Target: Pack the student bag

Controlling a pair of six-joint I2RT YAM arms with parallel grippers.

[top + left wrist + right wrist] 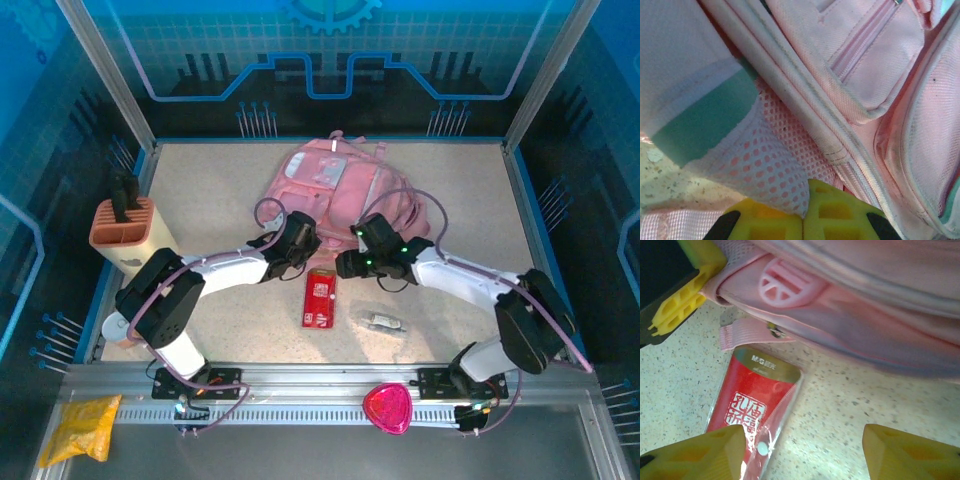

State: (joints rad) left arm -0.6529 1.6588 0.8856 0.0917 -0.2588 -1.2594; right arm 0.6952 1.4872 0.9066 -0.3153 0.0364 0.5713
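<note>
I see left gripper [300, 238] pinching student bag [325, 180] mesh at its 7 o'clock edge; right gripper [805, 440] agape (nothing held) near red packet [752, 407].

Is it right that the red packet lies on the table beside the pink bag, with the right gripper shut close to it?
No. The right gripper is open, its jaws wide apart, as the right wrist view shows. The red packet does lie on the table beside the student bag.
</note>
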